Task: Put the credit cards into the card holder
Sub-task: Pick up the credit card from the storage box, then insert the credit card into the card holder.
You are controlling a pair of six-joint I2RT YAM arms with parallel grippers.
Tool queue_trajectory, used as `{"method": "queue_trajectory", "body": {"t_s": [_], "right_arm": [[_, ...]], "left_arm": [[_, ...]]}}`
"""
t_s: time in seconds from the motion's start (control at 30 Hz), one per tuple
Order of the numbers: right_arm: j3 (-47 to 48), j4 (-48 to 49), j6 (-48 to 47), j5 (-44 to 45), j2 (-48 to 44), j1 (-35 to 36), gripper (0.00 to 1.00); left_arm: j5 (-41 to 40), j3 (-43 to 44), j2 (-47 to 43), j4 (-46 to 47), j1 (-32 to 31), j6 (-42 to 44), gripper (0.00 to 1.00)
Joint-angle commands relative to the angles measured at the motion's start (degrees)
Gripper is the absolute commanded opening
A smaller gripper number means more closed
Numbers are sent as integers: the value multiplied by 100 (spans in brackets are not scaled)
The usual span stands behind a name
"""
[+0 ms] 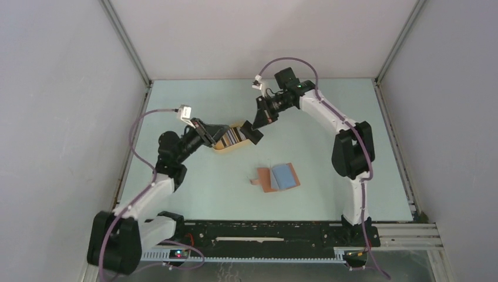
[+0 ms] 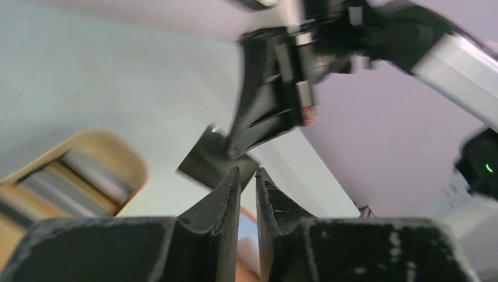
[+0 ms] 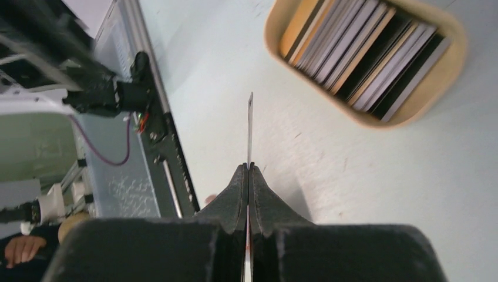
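Top external view: the card holder (image 1: pixel 265 180) lies unfolded on the pale worktop (image 1: pixel 329 117), near its middle and well apart from both arms. Its pale blue inner sleeves show on its right half; whether a card sits in a slot cannot be told. Farther back stands the oval tan tray (image 1: pixel 222 148), holding a stack of cards (image 1: pixel 234 136) on edge. The left pincer (image 1: pixel 207 133) is at the tray's left end, and the right pincer (image 1: pixel 252 127) is at its right end, carrying a dark card (image 1: pixel 256 136). Left wrist view: the left pincer (image 2: pixel 247 176) has its jaws narrowly apart with nothing seen between them. The tray (image 2: pixel 126 155) lies to the left, and the right pincer (image 2: pixel 235 148) is ahead, gripping the dark card (image 2: pixel 204 164) by one edge. Right wrist view: the right pincer (image 3: pixel 248 171) is clamped on the dark card (image 3: pixel 249 126), seen edge-on as a thin blade above bare worktop. The tray (image 3: pixel 452 38) and its cards (image 3: pixel 364 56) are beside it, not below. Judged progress: no card is seen in the holder yet and one is lifted but not yet delivered. Carrying it across, inserting it and emptying the well-filled tray are left to do.
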Motion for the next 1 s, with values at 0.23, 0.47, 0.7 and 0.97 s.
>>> {"method": "queue_trajectory", "body": {"t_s": [0.23,0.47,0.7,0.97], "right_arm": [[-2488,1,-1286,-909,-3063,-398,0],[-4232,882,-1394,-1299,-5304,-1036,0],[-6762,3721,90,-1994,-7279,-1512,0],[-6769,4086,940,-2698,-6530,-1630,0]], "left_arm": [[-580,-905,-2915,825,-1615,1885,54],[151,-1163,-2320,2300,-1671,-14,97],[-1552,-1496,-2399,2072,-3596,1688,97],[-2268,-1557,-1072,3232,-4472,2760,99]]}}
